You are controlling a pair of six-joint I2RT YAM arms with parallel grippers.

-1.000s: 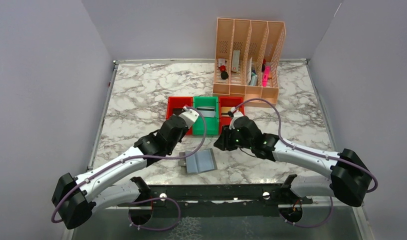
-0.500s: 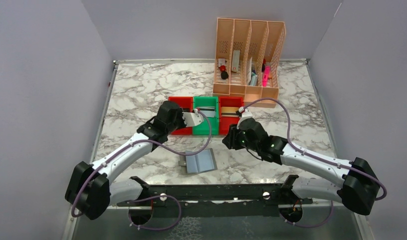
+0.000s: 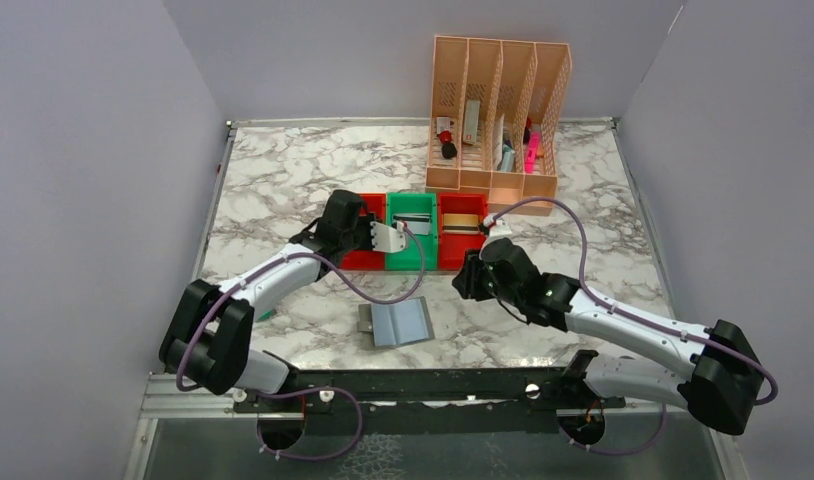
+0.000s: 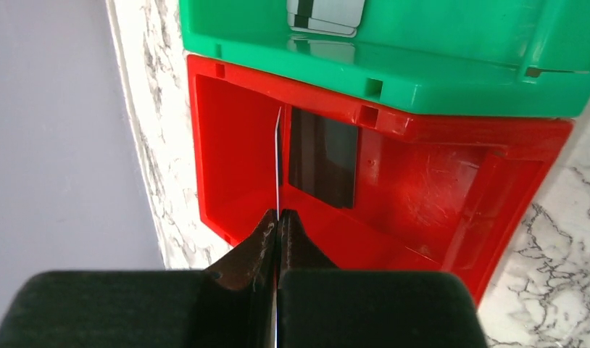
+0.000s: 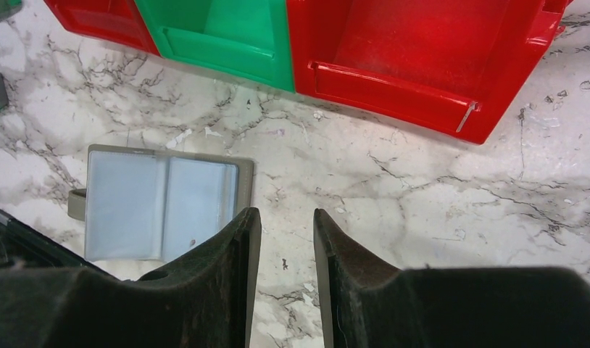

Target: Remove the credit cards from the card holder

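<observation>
- Left gripper (image 4: 279,217): jaws pinched on a thin card (image 4: 277,159) seen edge-on, over the left red bin (image 4: 227,145) at mid-desk (image 3: 283,180). A black card (image 4: 322,156) is inside the bin.
- Card holder (image 3: 398,323): open flat, centred by the near edge.
- Green bin (image 4: 422,80): holds a silver-grey card (image 4: 325,13).
- Right red bin (image 5: 422,43): holds a gold-tan card (image 3: 463,222).
- Right gripper (image 5: 285,217): jaws narrowly apart and empty, just right of the holder.

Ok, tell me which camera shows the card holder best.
Right wrist: the card holder lies open, close up, both pale blue pockets showing. The top view shows it whole but small; the left wrist view misses it.
</observation>
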